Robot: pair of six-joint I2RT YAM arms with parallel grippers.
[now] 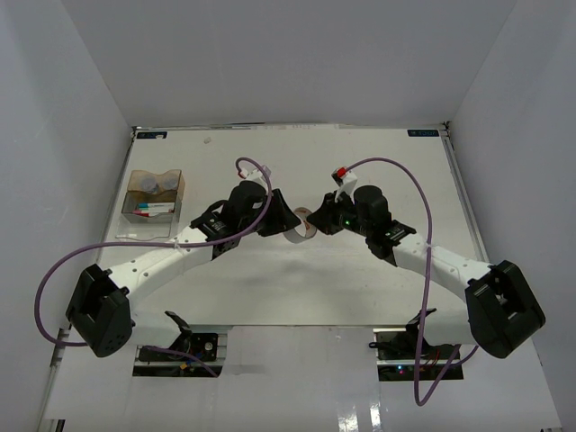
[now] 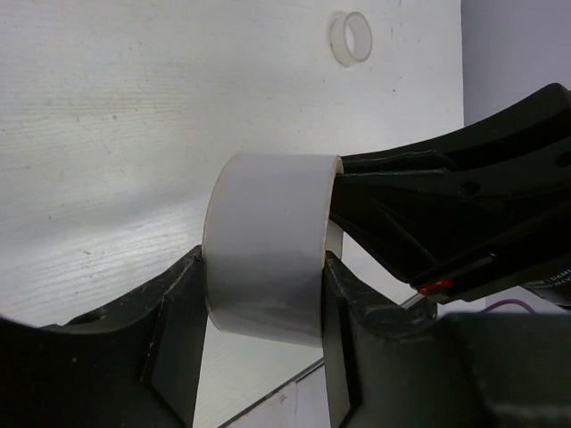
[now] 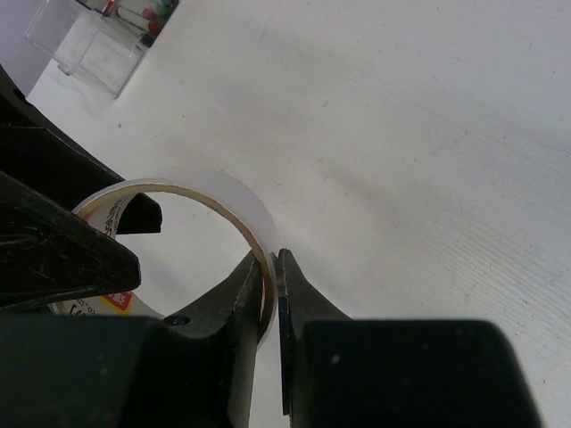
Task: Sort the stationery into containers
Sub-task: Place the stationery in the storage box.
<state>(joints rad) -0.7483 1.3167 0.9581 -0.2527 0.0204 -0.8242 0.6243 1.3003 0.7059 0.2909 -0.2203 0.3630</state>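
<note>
The large tape roll (image 1: 301, 232) hangs above the table's middle, held between both grippers. In the left wrist view my left gripper (image 2: 263, 330) has its jaws against both flat sides of the grey roll (image 2: 268, 250). My right gripper (image 3: 274, 267) pinches the roll's wall (image 3: 223, 192), one finger inside the ring and one outside. The amber box (image 1: 153, 196) at the far left holds two clear jars (image 1: 153, 183) and several markers (image 1: 153, 211). The small tape roll (image 2: 351, 38) lies on the table far off.
A thin white marker-like thing (image 1: 133, 236) lies on the table just in front of the box. The box's corner also shows in the right wrist view (image 3: 89, 45). White walls close in the table on three sides.
</note>
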